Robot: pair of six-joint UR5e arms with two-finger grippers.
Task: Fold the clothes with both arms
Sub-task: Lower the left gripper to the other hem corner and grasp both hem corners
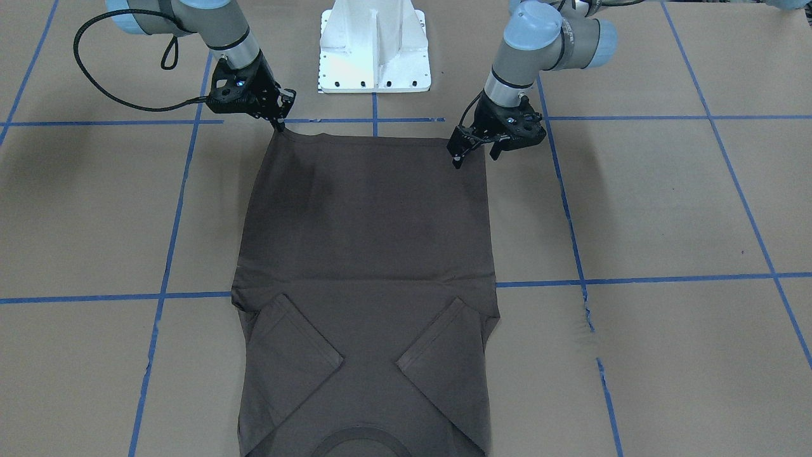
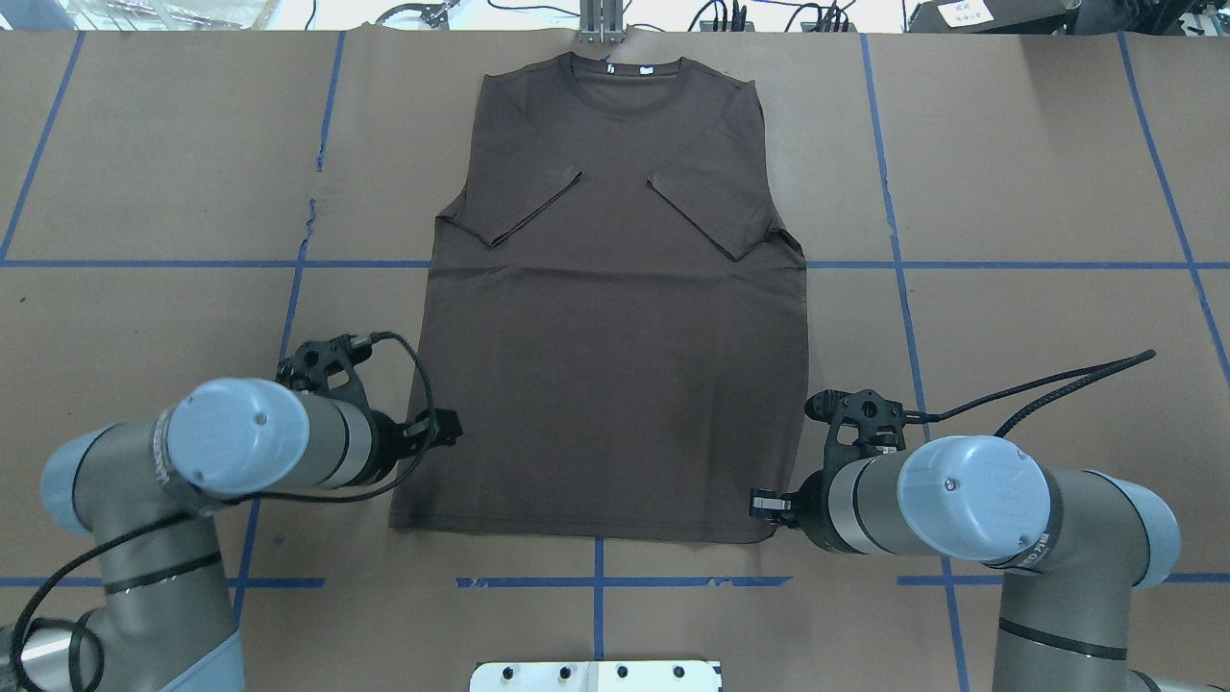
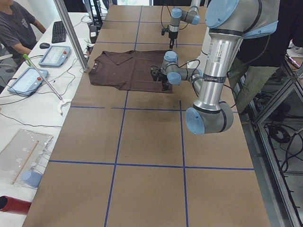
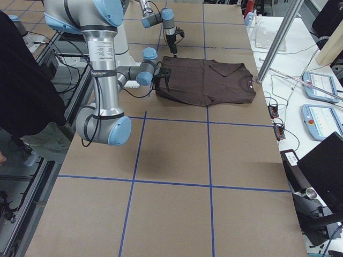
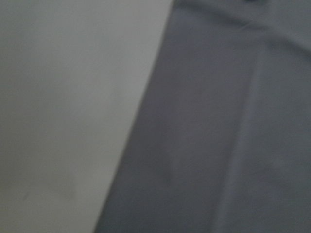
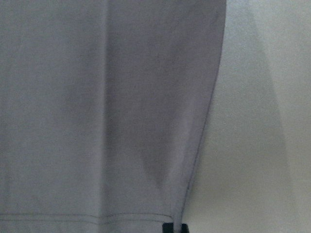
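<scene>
The dark brown T-shirt (image 2: 615,365) lies flat on the brown table, collar (image 2: 629,86) at the far edge and hem towards me. Both sleeves are folded inward onto the chest. My right gripper (image 2: 764,503) is shut on the hem corner on my right, also seen in the front view (image 1: 279,125). Its fingertips (image 6: 175,227) show at the bottom of the right wrist view, on the hem. My left gripper (image 1: 474,155) is at the shirt's other side edge, just above the hem corner, with its fingers apart and nothing in them. The left wrist view shows only cloth (image 5: 233,121) and table.
The white pedestal base (image 1: 374,51) stands just behind the hem. Blue tape lines (image 2: 596,581) cross the brown table. A metal post (image 3: 71,35) stands near the collar end. A seated person (image 3: 19,28), tablets and a keyboard are at a side table.
</scene>
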